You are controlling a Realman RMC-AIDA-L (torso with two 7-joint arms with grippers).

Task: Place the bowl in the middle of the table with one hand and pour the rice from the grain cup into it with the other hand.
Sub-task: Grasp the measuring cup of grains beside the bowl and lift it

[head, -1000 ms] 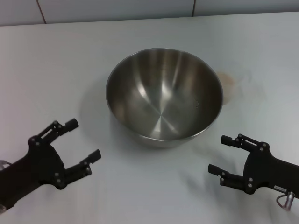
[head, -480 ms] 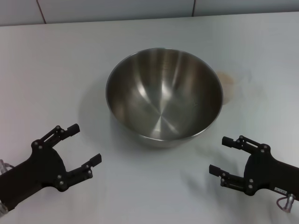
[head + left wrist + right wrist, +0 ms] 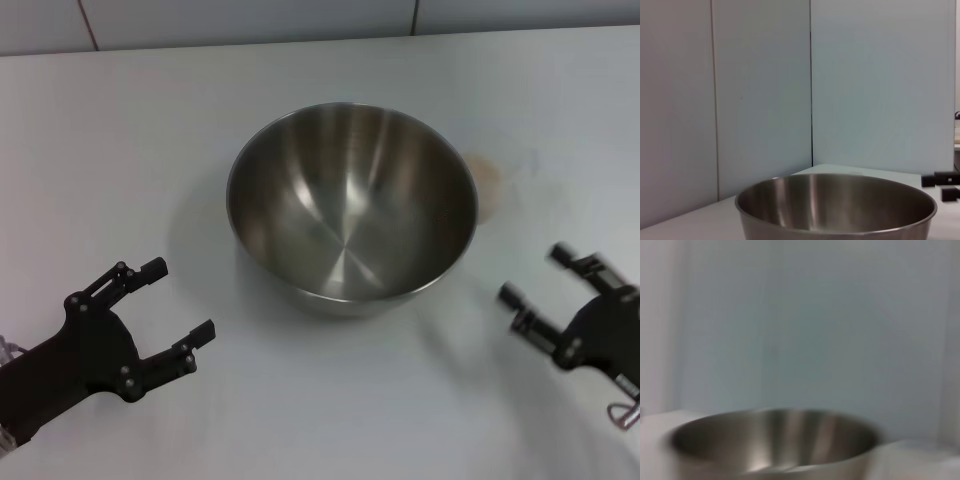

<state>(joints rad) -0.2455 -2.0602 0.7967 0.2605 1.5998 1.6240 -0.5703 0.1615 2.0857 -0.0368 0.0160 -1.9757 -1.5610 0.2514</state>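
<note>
The steel bowl [image 3: 350, 205] stands empty in the middle of the white table [image 3: 130, 130]; it also shows in the left wrist view [image 3: 835, 207] and the right wrist view [image 3: 775, 440]. The clear grain cup [image 3: 497, 180] stands just right of the bowl, close behind its rim, with pale rice [image 3: 487, 172] inside. My left gripper [image 3: 183, 298] is open and empty at the near left, apart from the bowl. My right gripper [image 3: 532, 273] is open and empty at the near right, in front of the cup.
A tiled wall [image 3: 250, 18] runs along the table's far edge. The right gripper's fingers [image 3: 940, 180] show far off in the left wrist view.
My right gripper has moved right and away from me, toward the cup's side. The left gripper has barely shifted. Bowl and cup have not moved.
</note>
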